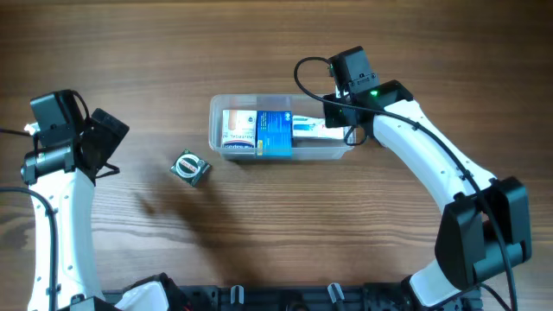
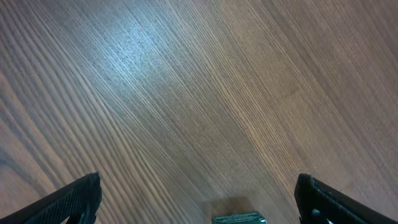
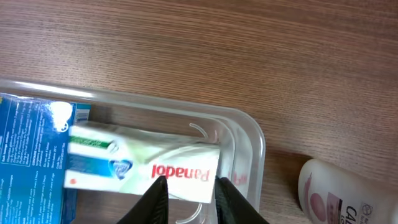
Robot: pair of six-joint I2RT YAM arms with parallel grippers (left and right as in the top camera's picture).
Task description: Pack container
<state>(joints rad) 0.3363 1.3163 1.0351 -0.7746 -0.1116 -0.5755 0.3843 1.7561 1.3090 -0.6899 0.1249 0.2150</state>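
Observation:
The clear container (image 1: 216,105) lies at the table's middle; its rounded end (image 3: 250,127) shows in the right wrist view. Inside it are a blue box (image 1: 275,132) (image 3: 31,146) and a white Panadol box (image 1: 313,128) (image 3: 155,163). My right gripper (image 1: 347,131) (image 3: 191,186) reaches into the container's right end, its black fingers over the edge of the Panadol box's end. My left gripper (image 1: 108,142) (image 2: 198,190) hangs wide open over bare wood at the far left, holding nothing.
A small dark green box (image 1: 190,167) (image 2: 239,218) lies on the table left of the container, its edge showing at the bottom of the left wrist view. A white bottle with pink print (image 3: 348,193) lies on the wood right of the container's end.

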